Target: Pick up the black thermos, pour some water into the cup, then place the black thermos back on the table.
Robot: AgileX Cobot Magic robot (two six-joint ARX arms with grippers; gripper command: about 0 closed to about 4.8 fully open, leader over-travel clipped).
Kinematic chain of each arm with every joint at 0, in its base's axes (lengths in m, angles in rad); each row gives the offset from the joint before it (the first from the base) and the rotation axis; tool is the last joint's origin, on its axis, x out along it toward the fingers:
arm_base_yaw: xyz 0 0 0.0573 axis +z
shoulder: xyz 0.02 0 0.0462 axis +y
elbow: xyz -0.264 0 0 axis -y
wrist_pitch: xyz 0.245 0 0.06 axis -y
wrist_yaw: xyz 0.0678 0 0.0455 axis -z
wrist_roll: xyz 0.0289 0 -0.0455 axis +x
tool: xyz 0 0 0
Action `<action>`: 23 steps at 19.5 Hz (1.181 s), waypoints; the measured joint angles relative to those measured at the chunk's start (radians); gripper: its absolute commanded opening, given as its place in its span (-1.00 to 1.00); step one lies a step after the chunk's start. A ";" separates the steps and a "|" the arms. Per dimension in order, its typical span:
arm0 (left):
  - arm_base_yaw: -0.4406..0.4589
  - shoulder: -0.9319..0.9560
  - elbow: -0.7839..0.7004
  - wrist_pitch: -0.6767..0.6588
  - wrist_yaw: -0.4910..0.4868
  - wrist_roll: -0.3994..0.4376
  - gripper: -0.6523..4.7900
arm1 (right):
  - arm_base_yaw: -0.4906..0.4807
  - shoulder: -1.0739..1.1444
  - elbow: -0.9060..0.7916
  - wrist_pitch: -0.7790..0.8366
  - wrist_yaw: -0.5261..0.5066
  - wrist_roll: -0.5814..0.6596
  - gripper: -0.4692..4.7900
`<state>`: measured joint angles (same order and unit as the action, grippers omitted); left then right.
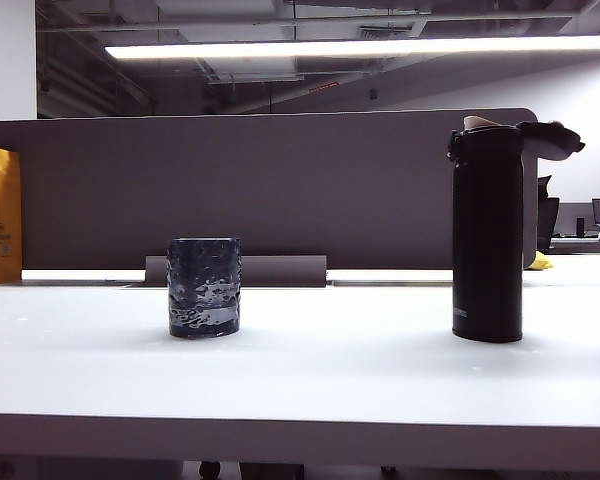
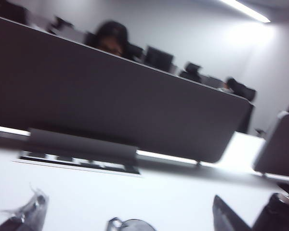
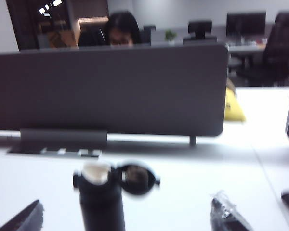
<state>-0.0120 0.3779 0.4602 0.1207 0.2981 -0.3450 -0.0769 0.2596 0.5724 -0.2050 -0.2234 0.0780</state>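
Exterior view: one tall matte black thermos (image 1: 488, 235), flip lid open (white lettering near its base too small to read), is standing right of one dimpled dark tumbler cup (image 1: 204, 286) on the wide white table (image 1: 330, 380); no arms are showing. Left wrist view: the left gripper (image 2: 125, 219) is spreading wide, empty, above the cup's rim. Right wrist view: the right gripper (image 3: 125, 216) is gaping wide, unloaded, with the thermos top in front of its fingers.

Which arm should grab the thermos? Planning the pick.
Right. The thermos stands on the table's right side, in front of the open right gripper's fingers; the left gripper faces the cup.
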 measured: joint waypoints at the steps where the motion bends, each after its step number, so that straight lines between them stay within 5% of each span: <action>1: -0.020 0.080 0.033 0.028 0.021 0.012 1.00 | 0.000 0.035 0.012 0.053 -0.005 0.000 1.00; 7: -0.242 0.442 0.085 0.160 0.055 0.064 1.00 | 0.010 0.187 0.012 0.060 -0.082 0.000 1.00; 12: -0.418 0.597 0.087 0.294 0.039 0.221 1.00 | 0.193 0.323 -0.127 0.301 -0.056 -0.042 1.00; 17: -0.444 0.663 0.087 0.310 0.030 0.270 1.00 | 0.382 0.560 -0.274 0.593 0.107 -0.044 1.00; 23: -0.444 0.695 0.087 0.323 0.028 0.282 1.00 | 0.394 0.915 -0.269 0.938 0.178 -0.045 1.00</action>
<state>-0.4557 1.0725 0.5468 0.4442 0.3260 -0.0631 0.3168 1.1744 0.3035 0.7334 -0.0452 0.0334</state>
